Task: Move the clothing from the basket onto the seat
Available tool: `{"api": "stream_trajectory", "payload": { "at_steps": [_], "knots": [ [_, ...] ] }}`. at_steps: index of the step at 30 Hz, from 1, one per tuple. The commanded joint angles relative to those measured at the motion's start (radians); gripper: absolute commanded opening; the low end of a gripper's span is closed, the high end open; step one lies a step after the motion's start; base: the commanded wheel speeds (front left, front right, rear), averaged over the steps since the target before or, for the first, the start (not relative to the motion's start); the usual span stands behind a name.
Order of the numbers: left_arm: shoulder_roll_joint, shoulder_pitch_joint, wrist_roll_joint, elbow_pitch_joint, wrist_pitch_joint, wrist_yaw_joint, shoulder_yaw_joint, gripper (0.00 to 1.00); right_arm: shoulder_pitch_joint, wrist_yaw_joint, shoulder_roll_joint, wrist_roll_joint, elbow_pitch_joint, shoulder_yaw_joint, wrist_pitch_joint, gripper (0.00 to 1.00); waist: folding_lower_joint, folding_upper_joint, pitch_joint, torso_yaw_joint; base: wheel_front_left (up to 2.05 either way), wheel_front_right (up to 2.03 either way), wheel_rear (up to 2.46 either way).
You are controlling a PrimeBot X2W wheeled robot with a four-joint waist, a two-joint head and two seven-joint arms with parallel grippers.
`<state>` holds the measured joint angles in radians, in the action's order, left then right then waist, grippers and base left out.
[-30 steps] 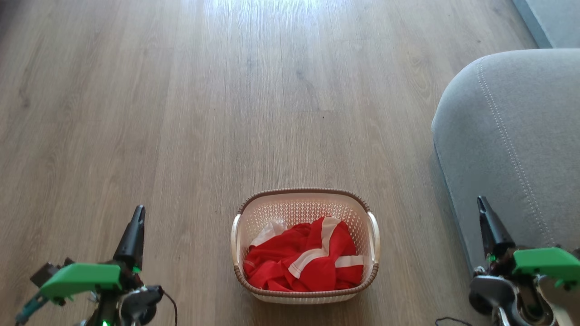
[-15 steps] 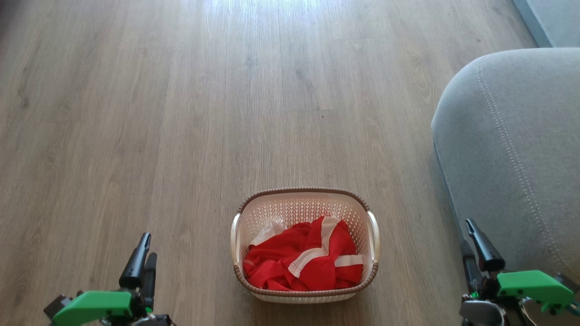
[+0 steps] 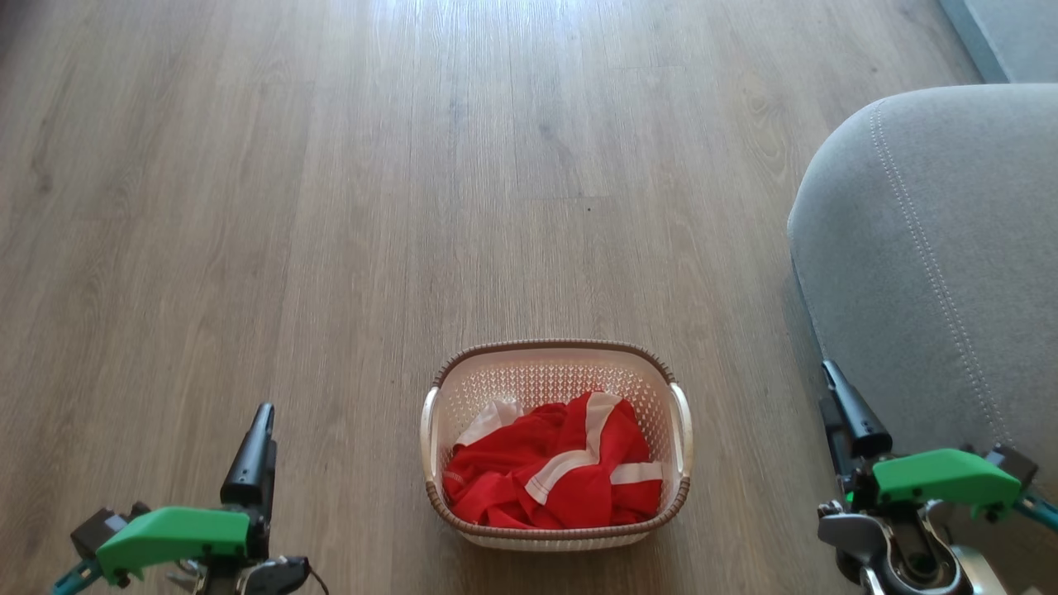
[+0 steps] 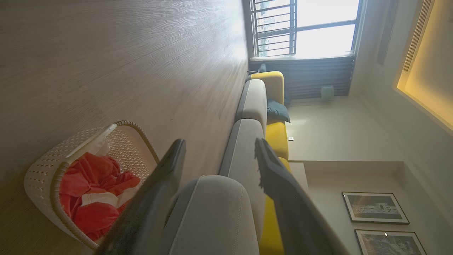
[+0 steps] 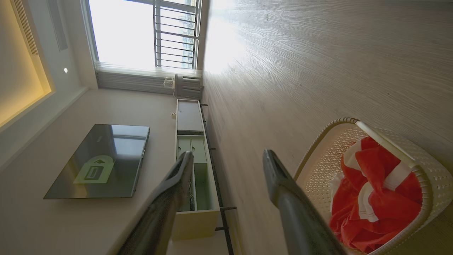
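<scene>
The cream perforated basket [image 3: 550, 345] stands on the wood floor straight ahead of me, with the red white-striped clothing [image 3: 554, 479] crumpled inside and a white piece [image 3: 494, 417] at its left. The grey seat [image 3: 934, 248] fills the right side. My left gripper [image 3: 258, 438] hangs low to the left of the basket, and my right gripper [image 3: 831, 388] is between basket and seat. Both are open and empty. The left wrist view shows the left gripper [image 4: 219, 148], basket [image 4: 46, 166], clothing [image 4: 95, 177] and seat [image 4: 212, 212]. The right wrist view shows the right gripper [image 5: 228, 157], basket [image 5: 424, 166] and clothing [image 5: 375, 184].
Bare wood floor [image 3: 413, 165] stretches ahead and to the left. A second grey cushion [image 3: 1004, 33] sits at the far right. A long sofa with yellow backs [image 4: 277, 134] runs toward a window. Opposite it stand a low TV cabinet [image 5: 193, 156] and a screen [image 5: 102, 159].
Both grippers' fingers have spread apart. The left gripper has dropped lower and the right gripper has shifted left, toward the basket. The basket and clothing lie as before.
</scene>
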<state>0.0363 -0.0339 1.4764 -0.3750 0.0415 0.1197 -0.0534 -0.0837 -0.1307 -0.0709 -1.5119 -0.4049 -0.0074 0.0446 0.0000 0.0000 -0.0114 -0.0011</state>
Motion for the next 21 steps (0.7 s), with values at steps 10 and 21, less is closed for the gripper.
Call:
{"api": "stream_trajectory", "payload": {
  "at_steps": [10, 21],
  "knots": [
    [0.023, -0.082, -0.179, 0.038, -0.036, 0.003, -0.003, 1.0, -0.109, 0.0, -0.034, 0.15, 0.016, 0.047, -0.037, 1.0, 0.0, 0.0, -0.005, -0.001, 0.0, 0.0, 0.0],
    [0.029, -0.114, -0.384, 0.047, -0.068, 0.004, 0.004, 1.0, -0.163, 0.0, -0.048, 0.314, 0.005, 0.1, -0.069, 1.0, 0.0, 0.0, -0.011, -0.003, 0.0, 0.0, 0.0]
  ]
}}
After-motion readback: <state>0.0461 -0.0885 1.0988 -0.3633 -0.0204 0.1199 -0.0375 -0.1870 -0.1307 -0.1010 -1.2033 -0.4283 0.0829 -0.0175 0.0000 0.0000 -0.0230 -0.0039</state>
